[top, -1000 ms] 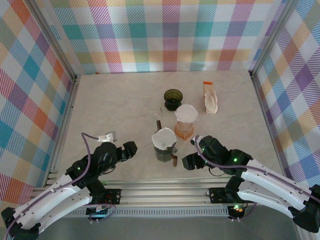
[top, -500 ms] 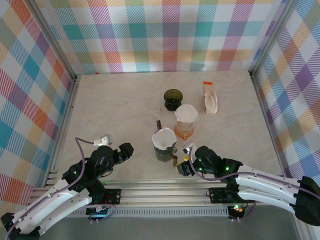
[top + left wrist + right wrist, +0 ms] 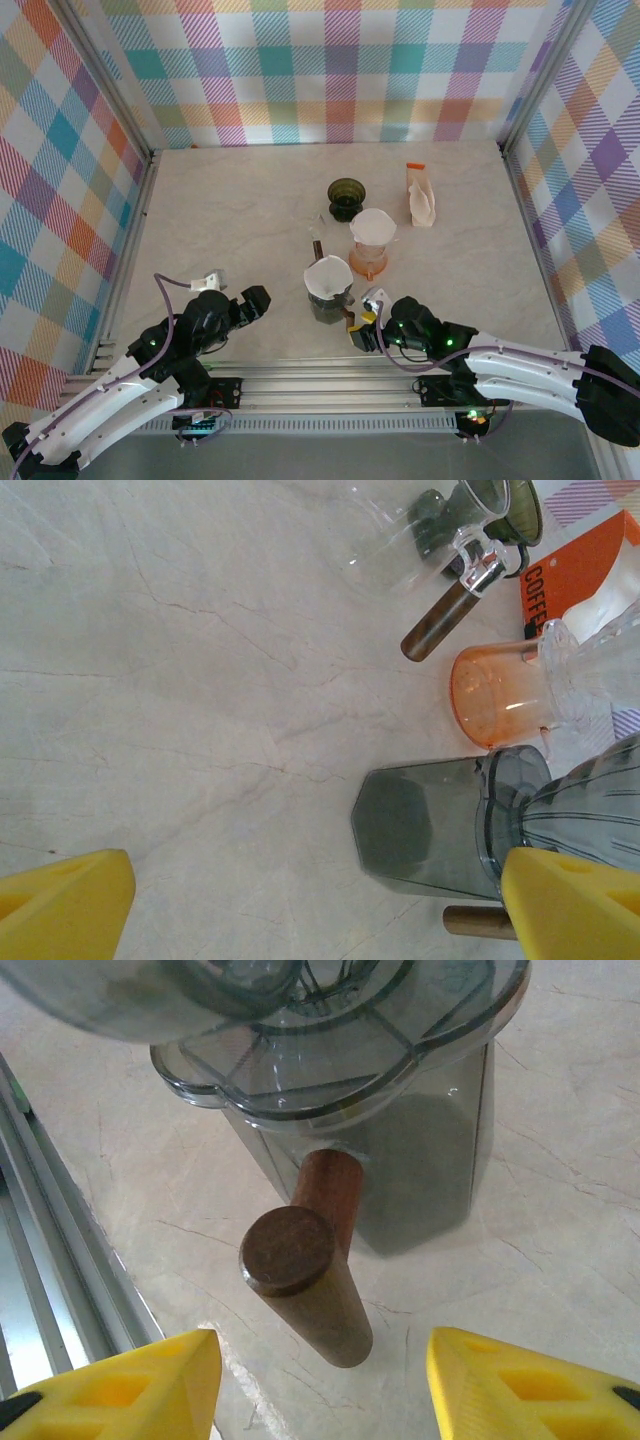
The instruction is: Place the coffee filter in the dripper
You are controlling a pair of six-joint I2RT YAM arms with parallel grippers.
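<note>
Sitting in the grey dripper [image 3: 340, 1050]: a white coffee filter [image 3: 327, 272] with its cone open upward and its rim flaring above the dripper's edge. By the look of it, this paper is already where the task wants it.
Grey carafe [image 3: 420, 1160]: it stands upright under the dripper and carries it, which keeps the cone's mouth level and facing up.
Wooden handle [image 3: 300, 1270]: it juts from the carafe toward the near edge, on the right arm's side.
Right gripper [image 3: 320, 1380]: it sits low over the table [image 3: 220, 200] just short of the handle, with its yellow fingers spread and nothing between them. The handle's end lies ahead of the gap and is not touched.
Left gripper [image 3: 315, 880]: its jaws are wide and empty. It sits to the left of the carafe, apart from it, with its fingers pointed that way.
Orange dripper [image 3: 368, 262]: it is just behind the grey set and holds a second filter [image 3: 373, 226].
Green dripper [image 3: 347, 198]: it is farther back, and no paper can be made out in it.
Filter pack [image 3: 420, 196]: orange-topped, it stands upright at the back right, well apart from both grippers.
Risk: a nudge on the handle could swing or tip the carafe, and the light paper cone would shift easily.
</note>
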